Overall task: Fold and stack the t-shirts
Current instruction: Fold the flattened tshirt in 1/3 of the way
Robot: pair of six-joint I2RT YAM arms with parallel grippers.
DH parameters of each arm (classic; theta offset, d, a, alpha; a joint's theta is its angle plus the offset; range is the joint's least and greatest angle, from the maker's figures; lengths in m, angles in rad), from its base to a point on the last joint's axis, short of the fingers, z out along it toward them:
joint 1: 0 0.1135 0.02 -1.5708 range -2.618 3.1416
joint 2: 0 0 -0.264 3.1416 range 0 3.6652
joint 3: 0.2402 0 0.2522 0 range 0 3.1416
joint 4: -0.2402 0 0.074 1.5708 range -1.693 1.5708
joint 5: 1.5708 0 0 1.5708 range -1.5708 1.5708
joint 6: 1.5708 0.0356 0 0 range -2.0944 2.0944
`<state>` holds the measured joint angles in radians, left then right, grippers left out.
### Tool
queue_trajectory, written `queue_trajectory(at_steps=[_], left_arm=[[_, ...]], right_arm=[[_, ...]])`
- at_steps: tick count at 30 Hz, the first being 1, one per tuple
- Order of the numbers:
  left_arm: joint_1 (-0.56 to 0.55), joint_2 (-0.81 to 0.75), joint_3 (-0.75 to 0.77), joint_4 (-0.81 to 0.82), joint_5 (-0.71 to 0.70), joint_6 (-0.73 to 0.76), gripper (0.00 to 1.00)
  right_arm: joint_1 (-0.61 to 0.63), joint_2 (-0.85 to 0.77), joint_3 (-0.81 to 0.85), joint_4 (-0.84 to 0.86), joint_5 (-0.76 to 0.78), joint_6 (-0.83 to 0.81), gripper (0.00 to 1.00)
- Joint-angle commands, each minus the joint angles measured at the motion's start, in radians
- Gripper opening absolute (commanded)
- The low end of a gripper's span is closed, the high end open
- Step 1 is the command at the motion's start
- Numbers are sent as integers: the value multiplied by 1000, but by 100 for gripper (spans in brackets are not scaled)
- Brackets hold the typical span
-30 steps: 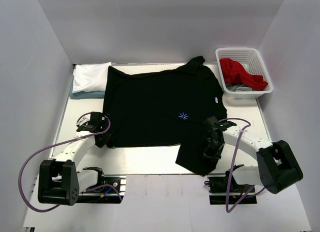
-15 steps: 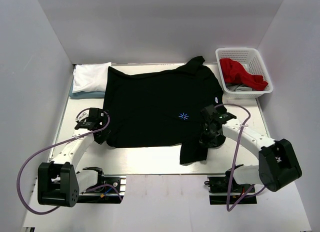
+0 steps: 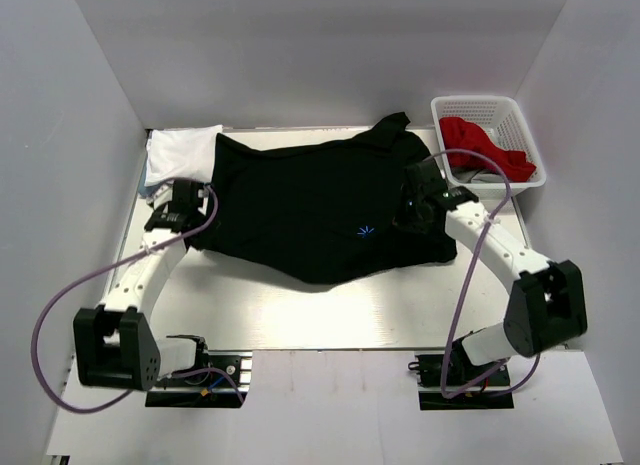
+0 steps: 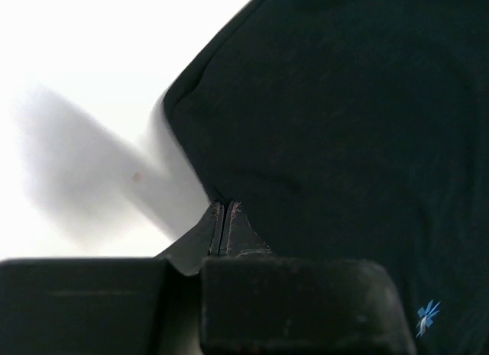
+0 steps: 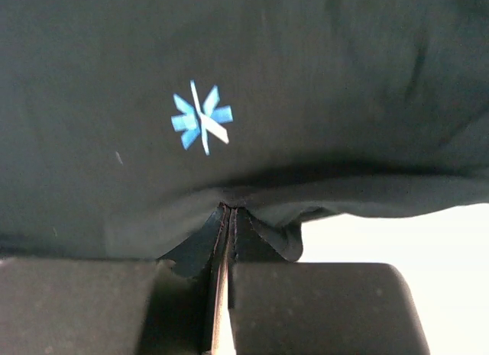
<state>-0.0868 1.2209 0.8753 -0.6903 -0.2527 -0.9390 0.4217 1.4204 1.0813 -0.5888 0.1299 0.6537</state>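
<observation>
The black t-shirt (image 3: 320,200) with a small blue mark (image 3: 367,231) lies across the table, its near hem lifted and carried toward the back. My left gripper (image 3: 190,207) is shut on its left hem; the cloth (image 4: 344,141) hangs from the jaws in the left wrist view. My right gripper (image 3: 412,207) is shut on its right hem, and the right wrist view shows the black cloth (image 5: 321,80) and blue mark (image 5: 202,118) just beyond the jaws. A folded white shirt (image 3: 180,145) lies on a light blue-grey one (image 3: 150,188) at the back left.
A white mesh basket (image 3: 489,110) at the back right holds a red cloth (image 3: 480,145) and a grey one. The grey walls close in on both sides. The bare table top (image 3: 300,315) shows in front of the shirt.
Both grippers have moved away from the near edge toward the back, carrying the shirt's near hem with them. The loose corner at the front right has been drawn up off the table.
</observation>
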Motion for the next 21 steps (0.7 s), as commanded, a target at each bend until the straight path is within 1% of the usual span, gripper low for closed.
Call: queue_trajectory(at_steps=[1,6,11,12,15,16,17,19,20,21], left_arm=[[5,72,109,29,-82,0,0],[5,181,186,83,-91,0,0],[5,317,293,133,-91,0,0],[15,374,313,133,-91,-9,0],[15,454,408,133,-91,-9,0],[15,504,430,121,-91,-32,0],[15,526,450,109,-124,-43,0],[24,566,505,78,-146,-63,0],[24,598,522,78,-146,-63,7],[24,612,551,66,-146,-63,21]], right_arm=[[-30,47,127,104,86,-16,0],[-70,116,192,152,148,-31,0],[-112,221,316,161,131,-81,0],[-122,266,343,167,125,-85,0],[-150,342,397,204,123,-130,0],[-153,374,407,219,129,-137,0],[-158,391,446,224,140,-141,0],[-185,471,466,248,142,-169,0],[-199,494,532,241,129,-180,0],[-210,550,546,248,111,-189,6]])
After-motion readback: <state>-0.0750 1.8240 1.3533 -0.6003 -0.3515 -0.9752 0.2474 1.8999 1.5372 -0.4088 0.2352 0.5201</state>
